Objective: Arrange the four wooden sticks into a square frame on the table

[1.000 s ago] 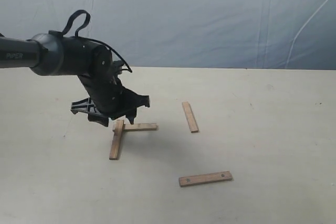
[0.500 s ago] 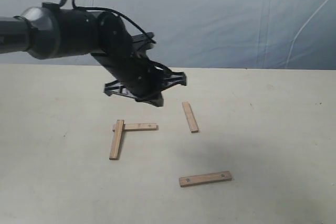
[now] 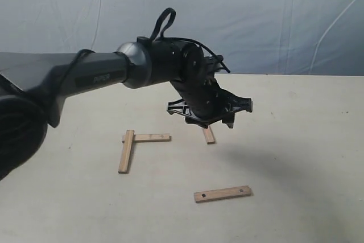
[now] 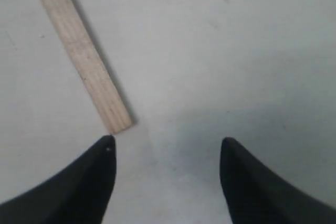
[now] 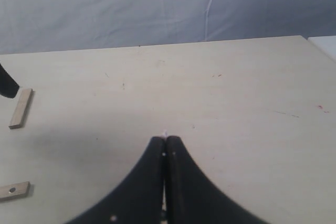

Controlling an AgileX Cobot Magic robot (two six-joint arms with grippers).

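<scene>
Two wooden sticks lie on the table [image 3: 296, 157] as an L, one long way [image 3: 125, 151] and one across [image 3: 147, 138], meeting at a corner. A third stick [image 3: 209, 135] [image 4: 84, 61] [image 5: 21, 108] lies alone, partly hidden under my left gripper [image 3: 219, 122]. That gripper [image 4: 167, 141] hovers open and empty, one fingertip close to the stick's near end. The fourth stick [image 3: 222, 193] [image 5: 13, 190], with dark holes, lies nearer the front. My right gripper [image 5: 166, 139] is shut with nothing in it, low over bare table; the exterior view does not show it.
A blue-grey cloth backdrop [image 3: 256, 15] hangs behind the table's far edge. The long black left arm [image 3: 102, 75] crosses above the table's left half. A few tiny dark specks [image 5: 124, 84] mark the surface.
The left arm has swung from over the L-shaped pair's corner up and to the right, ending above the lone third stick. The sticks have not moved.
</scene>
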